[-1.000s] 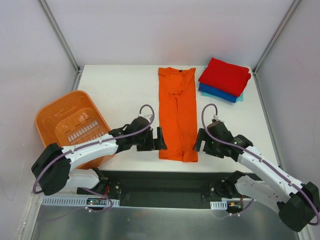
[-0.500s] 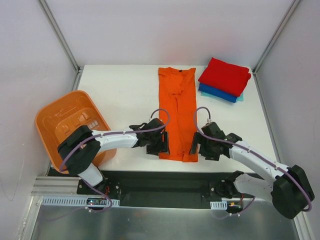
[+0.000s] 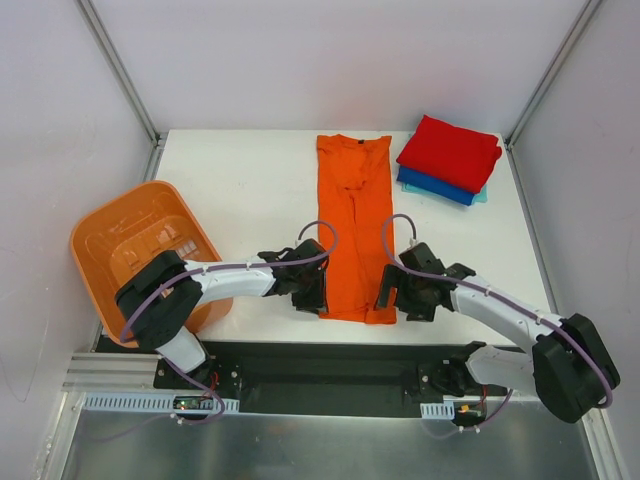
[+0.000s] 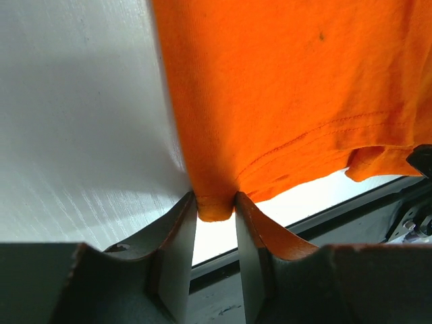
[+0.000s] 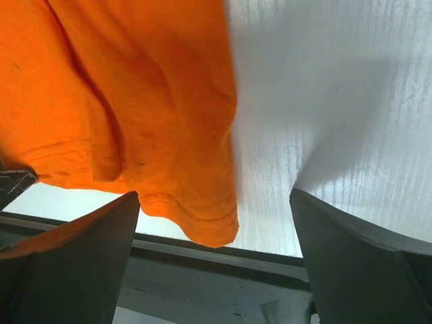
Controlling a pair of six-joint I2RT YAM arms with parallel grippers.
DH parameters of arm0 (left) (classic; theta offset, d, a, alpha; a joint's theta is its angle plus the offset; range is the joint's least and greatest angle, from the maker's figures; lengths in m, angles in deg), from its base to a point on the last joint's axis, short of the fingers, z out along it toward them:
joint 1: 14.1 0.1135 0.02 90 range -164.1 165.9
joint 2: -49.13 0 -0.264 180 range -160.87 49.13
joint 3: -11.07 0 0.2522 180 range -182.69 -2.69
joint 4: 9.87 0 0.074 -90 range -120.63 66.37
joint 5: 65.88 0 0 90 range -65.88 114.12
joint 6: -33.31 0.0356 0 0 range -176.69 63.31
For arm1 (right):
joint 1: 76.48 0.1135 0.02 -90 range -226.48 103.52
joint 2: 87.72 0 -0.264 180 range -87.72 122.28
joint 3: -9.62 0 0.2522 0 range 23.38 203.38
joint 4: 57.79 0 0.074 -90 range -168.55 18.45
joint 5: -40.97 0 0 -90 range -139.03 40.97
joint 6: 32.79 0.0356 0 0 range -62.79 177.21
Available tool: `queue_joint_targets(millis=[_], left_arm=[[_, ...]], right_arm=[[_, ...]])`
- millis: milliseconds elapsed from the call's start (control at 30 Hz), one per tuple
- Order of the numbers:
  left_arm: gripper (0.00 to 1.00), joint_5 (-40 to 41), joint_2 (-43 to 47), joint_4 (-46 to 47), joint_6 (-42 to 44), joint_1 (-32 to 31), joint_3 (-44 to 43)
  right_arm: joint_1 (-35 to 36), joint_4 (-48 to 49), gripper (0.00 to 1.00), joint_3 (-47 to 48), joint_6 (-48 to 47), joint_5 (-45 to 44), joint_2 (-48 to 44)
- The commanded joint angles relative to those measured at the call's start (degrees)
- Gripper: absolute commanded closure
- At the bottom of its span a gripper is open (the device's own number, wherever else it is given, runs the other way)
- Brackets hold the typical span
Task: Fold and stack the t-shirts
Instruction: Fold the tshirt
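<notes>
An orange t-shirt (image 3: 354,225) lies folded into a long strip down the middle of the white table (image 3: 240,190), its hem at the near edge. My left gripper (image 3: 318,292) is at the hem's left corner. In the left wrist view the left gripper (image 4: 216,202) is closing on that corner of the orange t-shirt (image 4: 283,88), the cloth between the fingertips but not yet pinched. My right gripper (image 3: 388,292) is at the hem's right corner. The right wrist view shows the right gripper (image 5: 212,196) open wide, with the orange t-shirt's (image 5: 135,101) corner between its fingers but untouched.
A folded red t-shirt (image 3: 450,150) lies on a folded blue one (image 3: 435,186) at the back right corner. An orange basket (image 3: 140,250) sits at the table's left edge. The table's near edge and the dark rail lie just below both grippers.
Both arms have moved in to the hem's corners. The left gripper is closing onto the left corner. The right gripper has stayed open.
</notes>
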Motion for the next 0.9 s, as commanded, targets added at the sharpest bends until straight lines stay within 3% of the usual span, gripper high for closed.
queue_joint_targets(millis=[0,133,233,333,433,533,667,867], left_arm=[[0.71,-0.6,0.0,-3.2,1.2,-0.7,0.8],[0.73,-0.6,0.2,-3.3,0.9,-0.8,0.8],[0.75,-0.7,-0.1,-3.4,1.2,-0.7,0.6],[0.77,-0.7,-0.3,-3.6,1.4,-0.9,0.6],[0.83,-0.7,-0.1,-4.6,1.7,-0.8,0.4],[0.87,-0.3,0.3,-5.9,2.4,-0.8,0.6],[0.99,0.0,1.8,-7.3,2.5,-0.7,1.5],[1.00,-0.4,3.1,-8.4,2.6,-0.7,3.0]], right_arm=[[-0.3,2.3,0.01,0.0,1.2,1.6,1.5],[-0.3,3.0,0.07,0.4,2.5,2.1,3.2],[-0.4,3.1,0.18,0.5,2.9,1.4,3.5],[-0.4,2.0,0.44,0.7,2.7,1.0,4.4],[-0.4,2.1,0.61,-0.1,2.8,1.9,4.7],[-0.6,2.0,0.72,-1.3,2.7,1.7,4.3],[-0.8,1.7,0.77,-2.4,2.5,1.3,3.9],[-0.8,1.8,0.80,-3.2,2.3,1.4,4.5]])
